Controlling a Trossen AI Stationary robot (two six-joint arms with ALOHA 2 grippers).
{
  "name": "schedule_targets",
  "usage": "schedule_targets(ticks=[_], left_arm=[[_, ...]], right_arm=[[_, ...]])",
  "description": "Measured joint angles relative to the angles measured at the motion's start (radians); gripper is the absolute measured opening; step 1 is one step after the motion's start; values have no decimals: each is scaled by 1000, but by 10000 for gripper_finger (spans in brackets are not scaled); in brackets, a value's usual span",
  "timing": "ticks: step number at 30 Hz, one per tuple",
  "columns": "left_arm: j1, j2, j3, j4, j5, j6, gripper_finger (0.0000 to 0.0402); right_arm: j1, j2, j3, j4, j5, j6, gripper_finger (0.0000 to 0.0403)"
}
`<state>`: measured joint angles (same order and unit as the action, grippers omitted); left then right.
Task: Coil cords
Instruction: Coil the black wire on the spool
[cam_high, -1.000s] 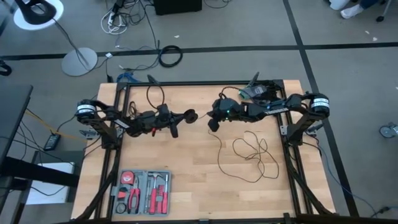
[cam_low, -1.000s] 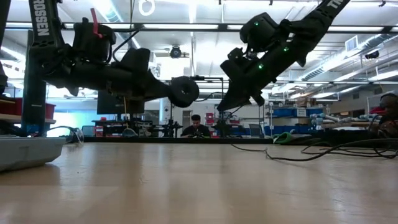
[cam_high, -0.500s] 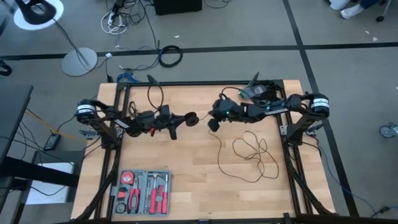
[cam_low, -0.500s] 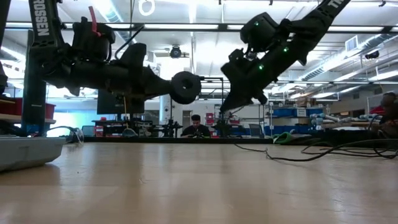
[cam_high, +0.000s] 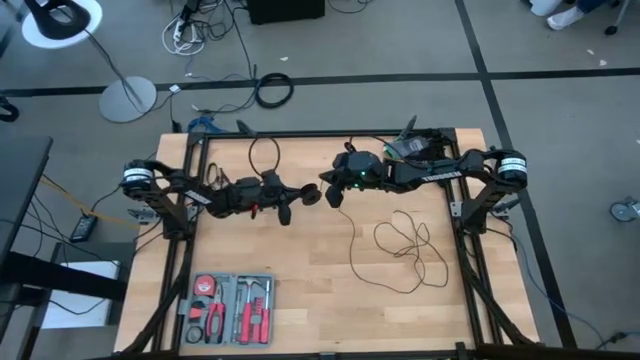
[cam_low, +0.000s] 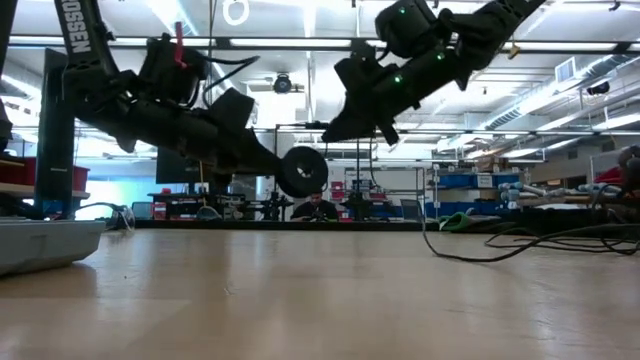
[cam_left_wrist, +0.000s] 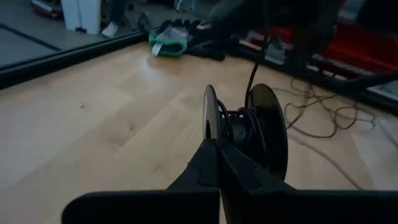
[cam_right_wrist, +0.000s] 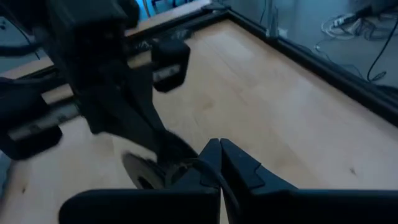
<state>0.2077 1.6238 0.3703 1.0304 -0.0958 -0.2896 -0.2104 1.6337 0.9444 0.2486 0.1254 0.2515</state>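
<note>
- Two grippers meet above the table's middle in the high view. Your left gripper (cam_high: 300, 196) is clamped on the puck (cam_high: 309, 194); your right gripper (cam_high: 329, 193) is pinched shut on the cord (cam_high: 400, 243) right beside it. The rest of the cord drops from there and lies in loose loops on the right half of the table (cam_high: 310, 290). You have open wood in front of the grippers, down to the tool case (cam_high: 228, 308) at the near left. Clutter sits at the far right corner, and the frame rails close in both sides.
- One risk shows in the low view: both grippers (cam_low: 285, 172) (cam_low: 335, 128) hang well above the table, and the cord (cam_low: 470, 250) trails down to the right. If you pull faster than the loops feed, they may cinch into a knot or drag toward the right edge.
- Few turns sit on the puck (cam_left_wrist: 249, 127) in the left wrist view, with the closed fingers (cam_left_wrist: 214, 163) gripping its near rim. That hold looks narrow, so a sideways tug from the cord (cam_left_wrist: 254, 73) could twist the puck out.
- Little room separates the arms in the right wrist view: the right fingers (cam_right_wrist: 233, 165), shut on the cord, are just beside the puck (cam_right_wrist: 142, 169) and the left arm's body. Circle tightly and you may knock them together.
</note>
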Motion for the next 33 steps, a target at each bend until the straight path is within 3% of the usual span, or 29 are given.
schedule_targets(ticks=[19,28,33], left_arm=[[0,0,143,-189,-63,51,1],[0,2,223,-239,-111,52,0],[0,0,234,-324,-137,50,0]], right_arm=[[13,4,67,79,40,-71,0],[67,165,86,231,50,-107,0],[71,167,105,249,64,-121,0]])
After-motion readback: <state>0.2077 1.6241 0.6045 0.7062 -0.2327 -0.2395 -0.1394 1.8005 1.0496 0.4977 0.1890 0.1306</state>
